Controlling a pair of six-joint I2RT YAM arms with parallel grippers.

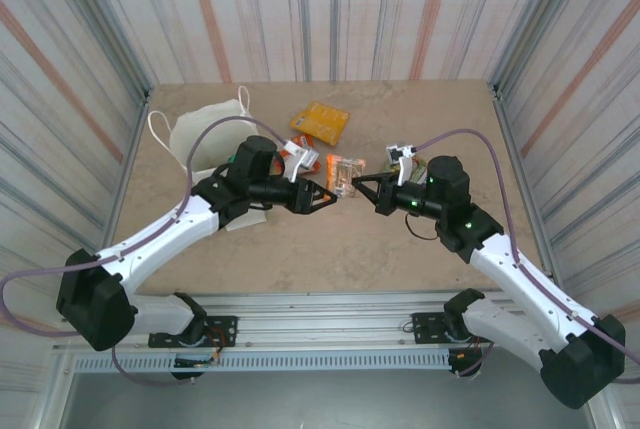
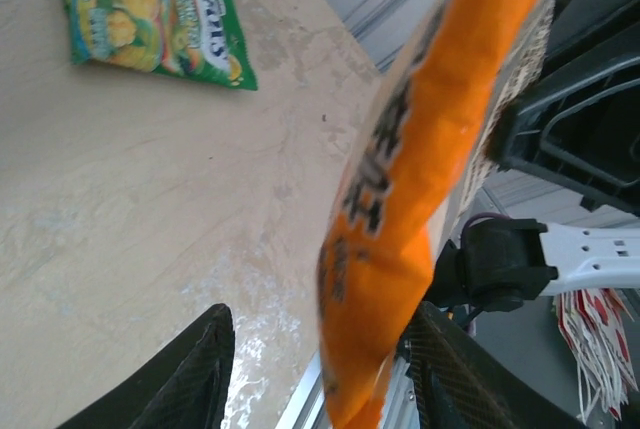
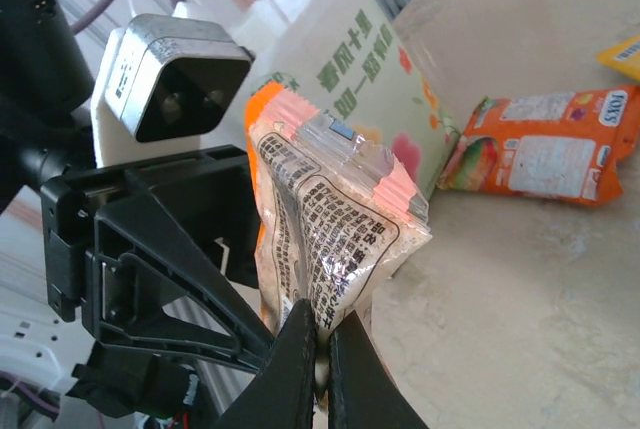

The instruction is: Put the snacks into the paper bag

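Two robot arms meet above the middle of a beige desk (image 1: 300, 259), their tips almost nose to nose. Between them, raised off the desk, hangs the orange packet (image 1: 343, 177), standing on edge.

The right end effector (image 3: 320, 344) is clenched on this packet: its two black fingers pinch one crimped corner of it, and the rest of the packet, printed with small black text on a clear back, rises above the pinch.

The left end effector (image 1: 322, 196) faces it from the other side, released. In the left wrist view its two fingers (image 2: 190, 369) stand apart with the lower end of the orange packet hanging in the space between them. There is a clear gap on one side, and the packet is close to the other finger; whether it touches that one cannot be told.

The paper bag (image 1: 205, 134) stands upright at the far left of the desk, behind the left arm and well apart from the held packet.

A yellow-orange packet (image 1: 322, 121) lies flat at the far middle, and a red-orange packet (image 1: 300, 154) is just beside the left arm. A green packet (image 2: 150, 19) lies flat on the desk, away from the left end effector.
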